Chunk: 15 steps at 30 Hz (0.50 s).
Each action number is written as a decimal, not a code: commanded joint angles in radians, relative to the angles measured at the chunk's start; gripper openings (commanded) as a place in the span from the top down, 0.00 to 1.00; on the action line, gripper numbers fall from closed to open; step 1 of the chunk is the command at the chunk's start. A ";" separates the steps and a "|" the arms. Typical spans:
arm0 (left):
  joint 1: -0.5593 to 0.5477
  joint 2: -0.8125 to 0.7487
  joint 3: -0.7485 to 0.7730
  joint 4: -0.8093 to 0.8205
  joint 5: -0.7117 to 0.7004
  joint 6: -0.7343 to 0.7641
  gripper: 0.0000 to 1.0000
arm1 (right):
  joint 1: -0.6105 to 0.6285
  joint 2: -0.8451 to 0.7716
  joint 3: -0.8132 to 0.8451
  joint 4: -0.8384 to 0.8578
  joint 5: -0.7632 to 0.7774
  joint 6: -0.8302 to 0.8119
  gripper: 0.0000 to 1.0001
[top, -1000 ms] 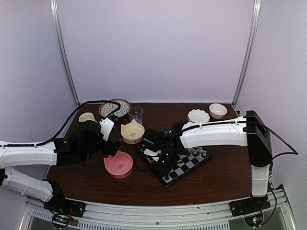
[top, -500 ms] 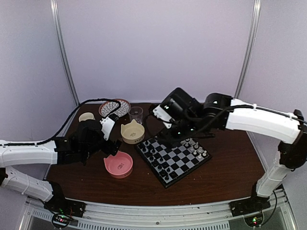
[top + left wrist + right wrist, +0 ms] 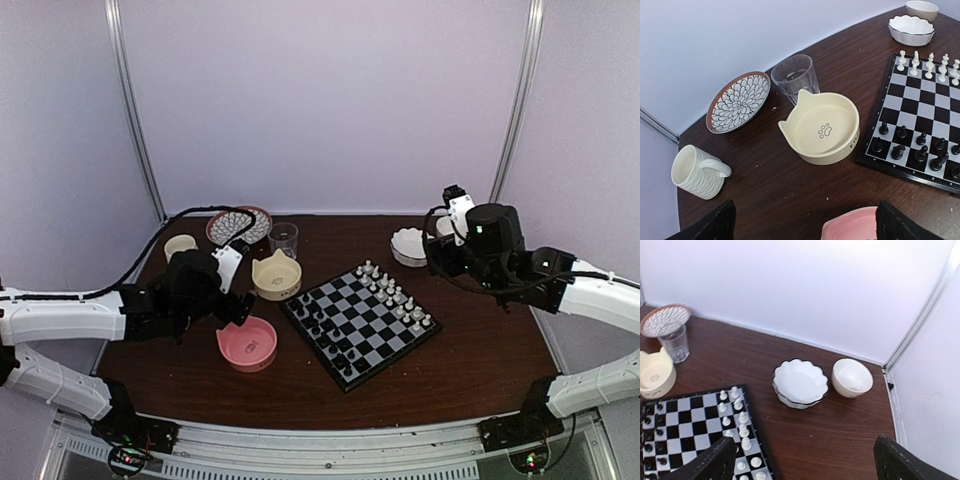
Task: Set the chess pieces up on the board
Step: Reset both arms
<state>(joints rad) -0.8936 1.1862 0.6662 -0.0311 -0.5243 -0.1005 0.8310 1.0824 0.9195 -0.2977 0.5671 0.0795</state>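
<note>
The board [image 3: 362,320] lies turned diagonally in the middle of the table. Black chess pieces [image 3: 322,327] stand in two rows along its near-left side, and white ones [image 3: 395,294] along its far-right side. In the left wrist view the black pieces [image 3: 912,146] stand on the board [image 3: 910,107] to the right. My left gripper [image 3: 805,226] is open and empty, hovering over bare table by the pink bowl [image 3: 248,343]. To the right of the board, my right gripper [image 3: 805,465] is raised, open and empty.
A cream cat-ear bowl [image 3: 276,275], a glass [image 3: 283,238], a patterned plate [image 3: 240,225] and a mug [image 3: 181,245] stand at the back left. A white scalloped dish [image 3: 800,382] and a small cream bowl [image 3: 852,377] sit at the back right, near the wall.
My right arm has lifted off the board's left side and swung back to the right, and its jaws have opened. The left arm has stayed still.
</note>
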 commanded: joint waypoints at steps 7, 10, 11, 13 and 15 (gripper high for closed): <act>0.082 -0.025 -0.082 0.137 -0.039 -0.060 0.02 | -0.221 -0.188 -0.373 0.532 0.134 -0.120 0.00; 0.082 -0.055 -0.117 0.179 -0.022 -0.022 0.02 | -0.263 -0.206 -0.509 0.678 0.041 -0.181 0.01; 0.082 -0.066 -0.130 0.193 -0.018 -0.006 0.02 | -0.274 -0.207 -0.557 0.742 0.004 -0.207 0.01; 0.083 -0.089 -0.156 0.228 -0.037 0.022 0.02 | -0.308 -0.193 -0.640 0.869 -0.064 -0.243 0.02; 0.086 -0.102 -0.189 0.277 -0.069 0.056 0.02 | -0.365 -0.154 -0.684 0.968 -0.109 -0.231 0.02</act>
<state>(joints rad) -0.8150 1.1213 0.5209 0.0998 -0.5468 -0.1070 0.5407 0.8909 0.3149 0.3851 0.5858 -0.1036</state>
